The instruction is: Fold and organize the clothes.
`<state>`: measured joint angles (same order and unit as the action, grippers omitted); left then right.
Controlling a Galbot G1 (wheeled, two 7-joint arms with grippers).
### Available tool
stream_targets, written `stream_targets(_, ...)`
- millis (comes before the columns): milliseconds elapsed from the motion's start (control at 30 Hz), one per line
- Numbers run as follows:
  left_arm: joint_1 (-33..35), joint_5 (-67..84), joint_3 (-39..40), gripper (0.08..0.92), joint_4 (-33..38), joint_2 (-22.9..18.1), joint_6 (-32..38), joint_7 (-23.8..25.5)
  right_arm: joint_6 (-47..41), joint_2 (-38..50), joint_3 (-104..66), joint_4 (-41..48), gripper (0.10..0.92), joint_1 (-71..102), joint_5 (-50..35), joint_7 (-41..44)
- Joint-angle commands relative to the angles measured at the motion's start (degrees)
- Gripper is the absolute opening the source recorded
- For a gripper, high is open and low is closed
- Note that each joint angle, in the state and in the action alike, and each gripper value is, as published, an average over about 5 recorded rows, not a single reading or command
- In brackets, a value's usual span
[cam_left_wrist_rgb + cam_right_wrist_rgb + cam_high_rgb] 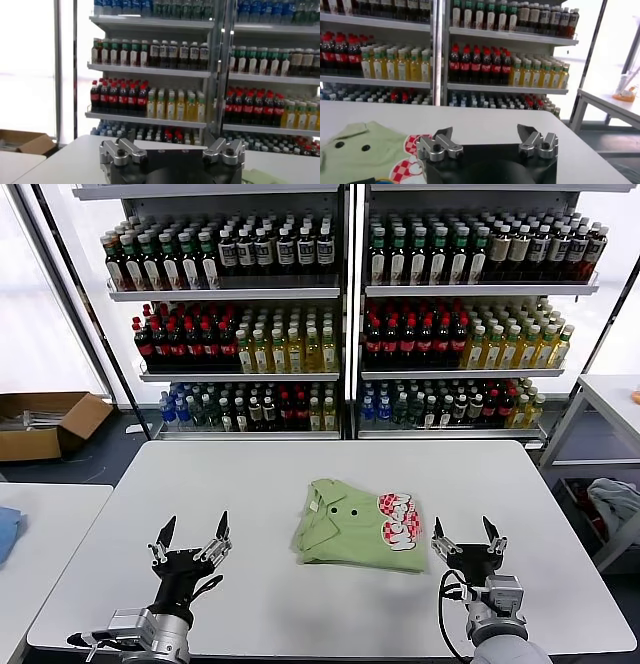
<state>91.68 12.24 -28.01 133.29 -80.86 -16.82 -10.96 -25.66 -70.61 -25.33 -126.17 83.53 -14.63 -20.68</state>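
Observation:
A light green polo shirt lies folded into a compact rectangle at the middle of the white table, collar and dark buttons up, red-and-white graphic along its right side. It also shows in the right wrist view. My left gripper is open and empty above the table's front left, well left of the shirt. My right gripper is open and empty just right of the shirt's front corner. In the right wrist view my right gripper has its jaws spread wide with nothing between them.
Shelves of bottles stand behind the table. A second white table with a blue cloth is at left, a cardboard box on the floor behind it. Another table and a heap of cloth are at right.

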Motion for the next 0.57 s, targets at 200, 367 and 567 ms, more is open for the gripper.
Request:
stream_targets(200,0.0,-0.5,0.2,0.823,-0.4,-0.2,-0.1,1.6,0.1,0.0,0.0,0.5,0.823,-0.1,-0.1,0.0)
stream_targets(367,-0.1,-0.3,0.2,0.823,-0.9,-0.2,0.0,1.8,0.2,0.0,0.2,1.0,0.823,-0.3,-0.1,0.0)
stream_targets(567,-0.2,1.2,-0.1,0.823,-1.3,-0.1,0.2,1.8,0.1,0.0,0.6,1.2,0.823,-0.7,-0.1,0.1)
